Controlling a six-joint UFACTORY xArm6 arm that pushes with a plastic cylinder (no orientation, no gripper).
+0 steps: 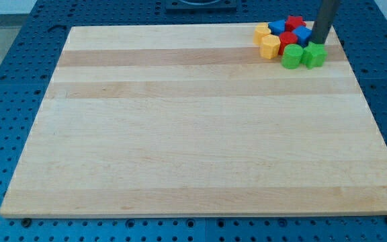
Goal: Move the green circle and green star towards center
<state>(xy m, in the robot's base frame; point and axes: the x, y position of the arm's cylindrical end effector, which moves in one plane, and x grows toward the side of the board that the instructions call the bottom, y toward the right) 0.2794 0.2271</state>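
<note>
All blocks sit bunched on board (193,134) at approx 1 o'clock from ctr, nr the view's top edge. Green circle (291,57) & green star (314,55) touch, star at circle's 3. Yellow block (270,46) at circle's 10, 2nd yellow block (262,33) at 11 of that. Red block (288,40) at circle's 12. My tip (319,42) at star's 12, just beside it; blue block (303,35) at tip's 9.

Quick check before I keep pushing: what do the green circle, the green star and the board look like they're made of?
Green circle and green star: probably painted wood or moulded plastic; the colour is flat and even, with no grain showing, so I can't tell which. Board: pale wood in a smooth matte finish, with lengthwise grain and glued strips of differing tone. My tip sits just beside the star, at its 12.
</note>
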